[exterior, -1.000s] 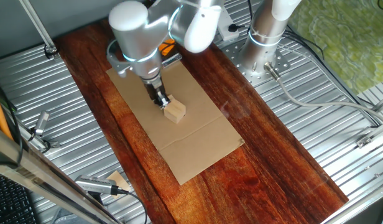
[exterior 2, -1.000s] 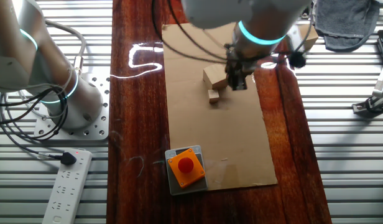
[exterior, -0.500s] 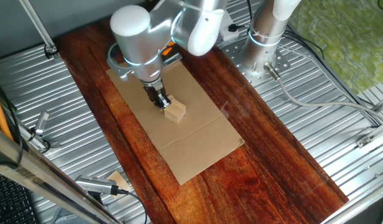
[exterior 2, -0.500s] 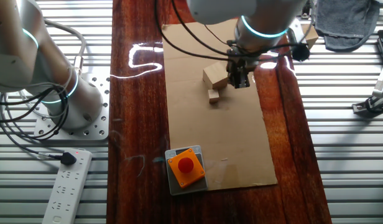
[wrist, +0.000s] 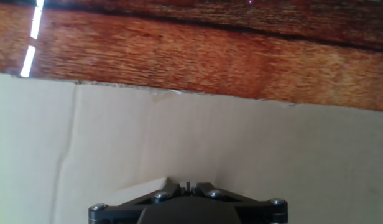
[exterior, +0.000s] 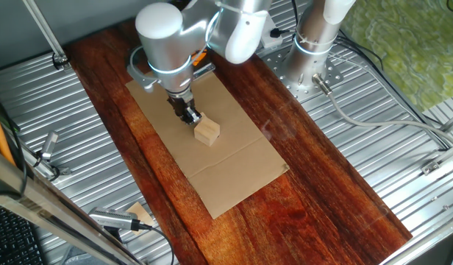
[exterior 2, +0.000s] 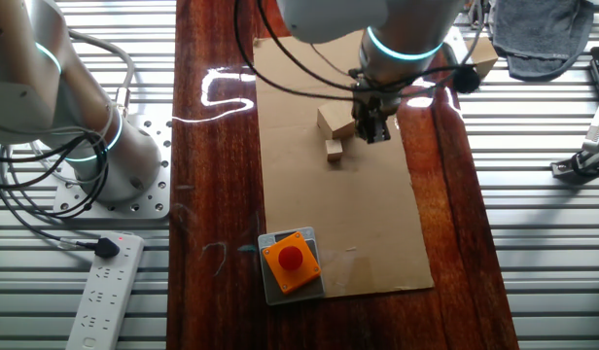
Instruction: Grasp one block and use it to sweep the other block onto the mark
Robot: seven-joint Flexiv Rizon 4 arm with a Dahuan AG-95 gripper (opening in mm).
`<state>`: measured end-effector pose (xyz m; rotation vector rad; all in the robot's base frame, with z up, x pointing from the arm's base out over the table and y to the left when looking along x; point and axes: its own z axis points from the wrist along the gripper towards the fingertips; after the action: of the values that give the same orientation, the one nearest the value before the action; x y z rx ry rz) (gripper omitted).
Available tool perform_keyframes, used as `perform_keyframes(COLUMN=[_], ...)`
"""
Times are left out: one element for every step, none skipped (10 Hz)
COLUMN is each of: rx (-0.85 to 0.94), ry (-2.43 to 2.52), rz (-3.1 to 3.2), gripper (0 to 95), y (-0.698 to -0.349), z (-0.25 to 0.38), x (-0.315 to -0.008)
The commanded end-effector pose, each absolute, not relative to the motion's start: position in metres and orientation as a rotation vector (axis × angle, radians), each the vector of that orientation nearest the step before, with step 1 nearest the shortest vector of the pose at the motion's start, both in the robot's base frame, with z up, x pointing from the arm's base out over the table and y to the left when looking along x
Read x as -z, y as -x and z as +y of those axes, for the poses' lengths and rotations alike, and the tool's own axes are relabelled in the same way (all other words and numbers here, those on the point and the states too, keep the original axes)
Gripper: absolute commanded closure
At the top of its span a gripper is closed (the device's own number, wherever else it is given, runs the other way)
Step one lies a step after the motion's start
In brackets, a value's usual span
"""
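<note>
The larger tan block [exterior 2: 334, 120] lies on the brown cardboard [exterior 2: 377, 224]; it shows in both fixed views [exterior: 207, 132]. The small pale cube [exterior 2: 334, 150] lies just in front of it, free on the cardboard. My gripper [exterior 2: 375, 128] stands low over the cardboard right beside the larger block, apart from the small cube, with its jaws together and nothing between them. In one fixed view the gripper [exterior: 190, 118] sits just behind the larger block and the small cube only partly shows. The hand view shows bare cardboard [wrist: 179, 137] and then the wooden board ahead of the gripper [wrist: 188, 185]. The black mark is not visible.
An orange box with a red button [exterior 2: 292, 260] stands at the cardboard's near end. The cardboard lies on a dark wooden board [exterior 2: 217, 175]. A second arm's base [exterior 2: 95, 146] and a power strip [exterior 2: 105, 287] are at the left.
The arm has shifted slightly, with the gripper staying low beside the larger block. Neither block has moved.
</note>
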<state>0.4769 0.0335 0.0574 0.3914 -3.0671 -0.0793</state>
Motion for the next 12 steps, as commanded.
perform_keyframes(rx=[0.073, 0.076, 0.070, 0.071, 0.069, 0.069, 0.075, 0.083, 0.078, 0.076, 0.075, 0.076], ry=[-0.409, -0.412, -0.417, -0.424, -0.424, -0.425, -0.436, -0.432, -0.432, -0.431, -0.435, -0.458], rz=[-3.077, -3.075, -3.072, -3.071, -3.069, -3.068, -3.070, -3.070, -3.068, -3.066, -3.065, -3.063], gripper=[95.0, 95.0, 95.0, 95.0, 95.0, 95.0, 95.0, 95.0, 95.0, 95.0, 95.0, 95.0], y=[-0.475, -0.475, -0.474, -0.473, -0.472, -0.470, -0.468, -0.468, -0.467, -0.467, -0.468, -0.468], z=[0.028, 0.026, 0.025, 0.022, 0.021, 0.019, 0.013, 0.012, 0.011, 0.011, 0.011, 0.009], x=[-0.054, -0.053, -0.054, -0.054, -0.055, -0.055, -0.054, -0.054, -0.054, -0.054, -0.054, -0.056])
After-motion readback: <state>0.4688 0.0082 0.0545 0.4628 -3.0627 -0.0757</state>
